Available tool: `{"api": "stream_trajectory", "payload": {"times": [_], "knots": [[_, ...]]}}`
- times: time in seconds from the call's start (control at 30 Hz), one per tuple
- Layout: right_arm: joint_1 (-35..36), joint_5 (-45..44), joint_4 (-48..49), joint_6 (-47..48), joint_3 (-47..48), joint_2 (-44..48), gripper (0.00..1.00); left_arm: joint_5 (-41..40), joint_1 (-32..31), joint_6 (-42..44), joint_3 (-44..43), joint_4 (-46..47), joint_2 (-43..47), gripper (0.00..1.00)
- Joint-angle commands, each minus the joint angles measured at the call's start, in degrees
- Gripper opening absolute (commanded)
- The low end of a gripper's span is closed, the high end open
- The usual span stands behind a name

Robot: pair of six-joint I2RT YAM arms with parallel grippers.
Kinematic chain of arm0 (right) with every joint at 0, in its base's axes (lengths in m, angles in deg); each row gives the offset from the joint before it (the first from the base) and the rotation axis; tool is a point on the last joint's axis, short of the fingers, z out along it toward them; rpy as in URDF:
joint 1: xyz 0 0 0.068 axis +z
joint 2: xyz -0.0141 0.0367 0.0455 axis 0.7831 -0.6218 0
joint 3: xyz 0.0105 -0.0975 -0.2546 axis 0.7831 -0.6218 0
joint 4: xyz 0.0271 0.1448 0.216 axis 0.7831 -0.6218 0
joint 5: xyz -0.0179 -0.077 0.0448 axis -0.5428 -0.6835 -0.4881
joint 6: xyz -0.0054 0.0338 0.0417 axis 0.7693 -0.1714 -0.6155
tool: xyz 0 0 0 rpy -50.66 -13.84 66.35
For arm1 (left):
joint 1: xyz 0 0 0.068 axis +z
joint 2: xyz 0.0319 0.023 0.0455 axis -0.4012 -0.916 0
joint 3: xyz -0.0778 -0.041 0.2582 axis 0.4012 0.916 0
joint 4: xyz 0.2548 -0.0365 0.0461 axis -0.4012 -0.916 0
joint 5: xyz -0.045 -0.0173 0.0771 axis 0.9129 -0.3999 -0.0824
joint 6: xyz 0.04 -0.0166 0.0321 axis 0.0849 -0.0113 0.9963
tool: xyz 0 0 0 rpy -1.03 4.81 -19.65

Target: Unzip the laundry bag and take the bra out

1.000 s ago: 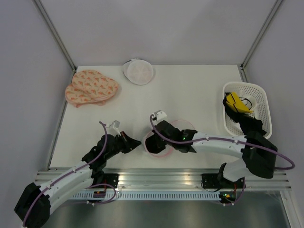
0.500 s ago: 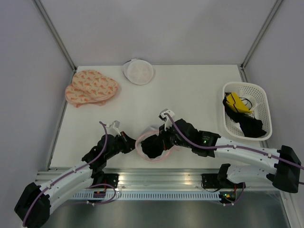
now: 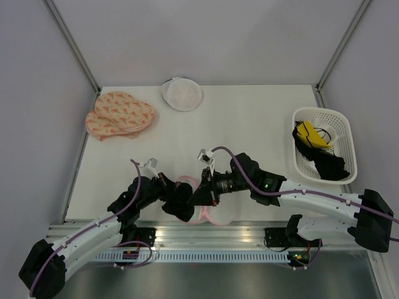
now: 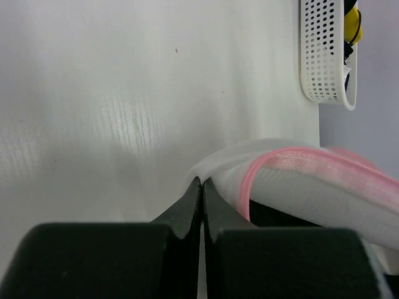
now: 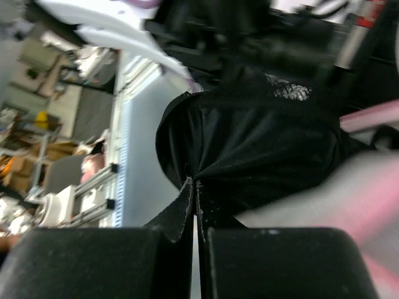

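Your right jaws, clamped on the black bra, have dragged it left; left jaws stay pinched on the laundry bag edge; left arm low, right arm raised.

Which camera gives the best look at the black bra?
The right wrist view: the black bra fills the frame, pinched in the right hand. The top view shows it as a small, distant dark lump. The left wrist view shows mostly the white table top, and the laundry bag with a dark sliver beneath.
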State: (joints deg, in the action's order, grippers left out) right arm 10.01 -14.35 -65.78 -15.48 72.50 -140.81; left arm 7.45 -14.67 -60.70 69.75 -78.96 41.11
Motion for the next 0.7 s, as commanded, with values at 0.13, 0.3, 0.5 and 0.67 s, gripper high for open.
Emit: {"api": "stream_trajectory", "payload": {"times": [0.13,0.3,0.5,0.67], "knots": [[0.14,11.65,19.34,-4.11,-0.72,3.3,0.01,-0.9,0.01,-1.04,0.29,0.65,0.61,0.02],[-0.39,5.69,17.92,-2.08,0.78,5.94,0.01,-0.99,0.01,-1.13,0.64,1.36,0.17,0.02],[-2.49,-28.12,-5.39,10.84,12.56,12.26,0.0,-0.9,0.01,-1.12,0.82,0.75,0.6,0.02],[-4.52,-60.78,-20.66,18.04,25.55,11.5,0.0,-1.25,0.01,-1.04,0.91,0.22,1.49,0.02]]}}
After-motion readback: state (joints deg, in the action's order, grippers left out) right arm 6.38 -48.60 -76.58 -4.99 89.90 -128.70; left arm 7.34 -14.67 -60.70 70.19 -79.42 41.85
